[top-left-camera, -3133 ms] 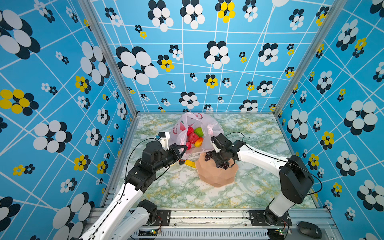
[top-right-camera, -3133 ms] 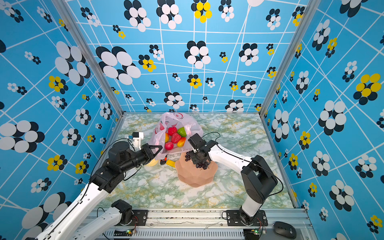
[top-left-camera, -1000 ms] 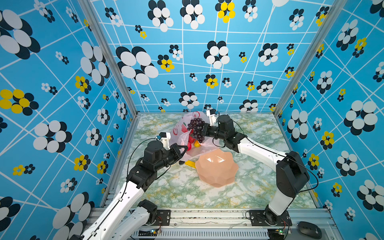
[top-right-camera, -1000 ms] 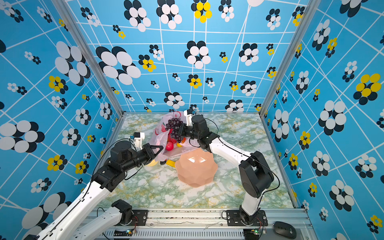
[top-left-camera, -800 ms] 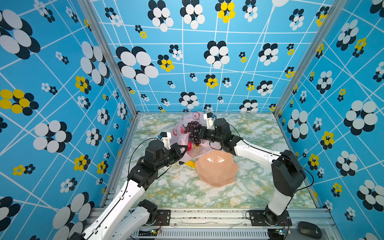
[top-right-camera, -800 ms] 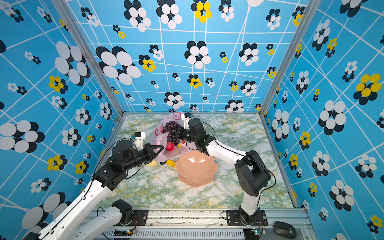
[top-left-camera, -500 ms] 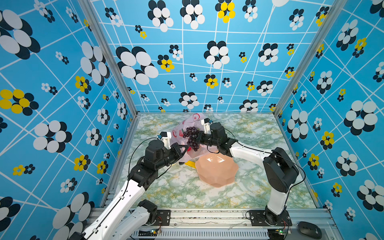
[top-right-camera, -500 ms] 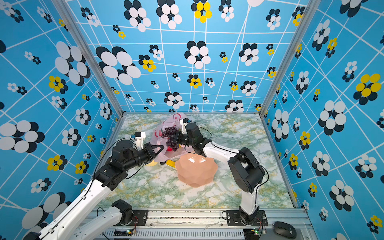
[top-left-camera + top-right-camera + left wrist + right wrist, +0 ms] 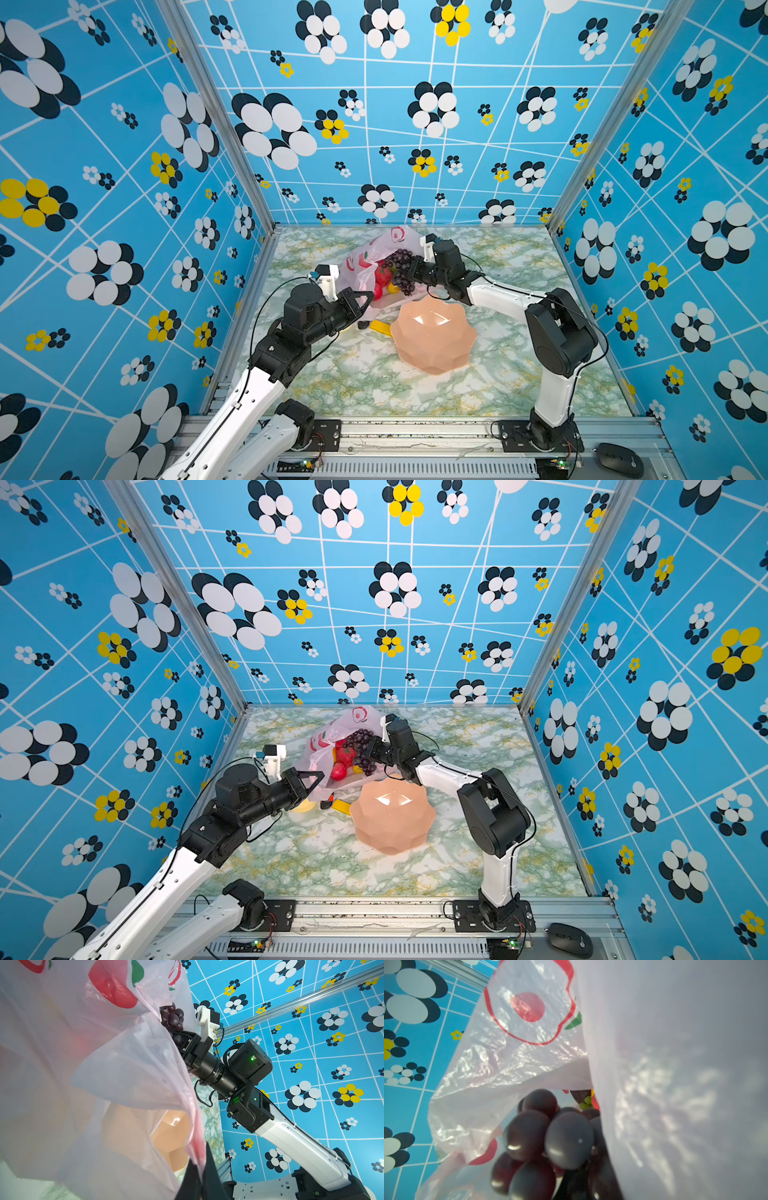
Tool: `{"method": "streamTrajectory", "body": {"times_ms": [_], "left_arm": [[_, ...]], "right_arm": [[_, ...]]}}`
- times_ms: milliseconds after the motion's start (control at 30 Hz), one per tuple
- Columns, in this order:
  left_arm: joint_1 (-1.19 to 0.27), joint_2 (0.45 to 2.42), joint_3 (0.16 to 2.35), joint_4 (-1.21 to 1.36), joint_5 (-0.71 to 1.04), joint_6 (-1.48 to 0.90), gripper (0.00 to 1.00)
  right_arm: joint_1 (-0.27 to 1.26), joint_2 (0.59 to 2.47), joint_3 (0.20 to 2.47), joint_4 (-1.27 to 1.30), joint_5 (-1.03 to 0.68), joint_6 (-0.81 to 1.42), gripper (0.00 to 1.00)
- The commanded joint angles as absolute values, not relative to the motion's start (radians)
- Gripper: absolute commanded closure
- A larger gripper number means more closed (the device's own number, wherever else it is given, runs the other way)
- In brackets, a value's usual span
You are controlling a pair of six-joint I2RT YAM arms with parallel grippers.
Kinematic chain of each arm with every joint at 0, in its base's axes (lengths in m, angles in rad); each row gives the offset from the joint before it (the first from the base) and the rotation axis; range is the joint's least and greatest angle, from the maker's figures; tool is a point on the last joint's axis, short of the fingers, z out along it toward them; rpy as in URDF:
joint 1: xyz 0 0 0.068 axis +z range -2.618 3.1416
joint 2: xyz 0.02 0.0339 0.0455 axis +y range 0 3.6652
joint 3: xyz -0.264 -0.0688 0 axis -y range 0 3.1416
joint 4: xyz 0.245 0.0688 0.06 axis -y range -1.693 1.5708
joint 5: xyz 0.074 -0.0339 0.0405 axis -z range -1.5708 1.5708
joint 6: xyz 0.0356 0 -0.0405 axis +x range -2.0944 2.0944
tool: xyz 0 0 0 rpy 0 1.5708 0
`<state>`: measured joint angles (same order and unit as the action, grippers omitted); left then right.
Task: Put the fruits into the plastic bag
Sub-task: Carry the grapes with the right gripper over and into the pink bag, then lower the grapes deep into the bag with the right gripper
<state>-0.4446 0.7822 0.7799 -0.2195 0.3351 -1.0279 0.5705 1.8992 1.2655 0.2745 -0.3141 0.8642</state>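
Grapes (image 9: 400, 267) moved to bag (image 9: 365, 254), clamped in right fingers (image 9: 185, 1035), left fingers (image 9: 209, 1176) pinching bag

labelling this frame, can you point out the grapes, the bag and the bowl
grapes (image 9: 400, 269), in a top view, middle of the bunch
bag (image 9: 372, 250), in a top view, its pale upper wall
bowl (image 9: 432, 347), in a top view, bare inner wall
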Motion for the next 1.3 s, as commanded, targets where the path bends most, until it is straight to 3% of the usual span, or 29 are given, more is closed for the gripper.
{"method": "streamTrajectory", "body": {"times_ms": [0,200,400,633,867,1133,1267], "left_arm": [[-0.436,0.773,0.799,-0.236,0.326,-1.008,1.0],[-0.435,0.796,0.801,-0.211,0.338,-1.015,1.0],[-0.437,0.816,0.798,-0.188,0.348,-1.024,1.0],[-0.436,0.798,0.795,-0.193,0.342,-1.022,1.0],[-0.434,0.786,0.795,-0.21,0.336,-1.008,1.0],[-0.433,0.781,0.782,-0.213,0.334,-1.004,1.0],[-0.428,0.783,0.781,-0.215,0.335,-1.002,1.0]], "right_arm": [[0.572,1.85,1.273,0.245,-0.302,0.818,0.92],[0.627,1.917,1.453,-0.035,-0.382,0.597,0.92],[0.741,2.039,1.741,-0.365,-0.31,0.37,0.91],[0.75,2.243,1.994,-0.462,-0.333,0.454,0.91],[0.732,2.364,2.21,-0.584,-0.2,0.485,0.91],[0.651,2.398,2.27,-0.584,-0.125,0.587,0.9],[0.638,2.433,2.313,-0.595,-0.163,0.586,0.72]]}}
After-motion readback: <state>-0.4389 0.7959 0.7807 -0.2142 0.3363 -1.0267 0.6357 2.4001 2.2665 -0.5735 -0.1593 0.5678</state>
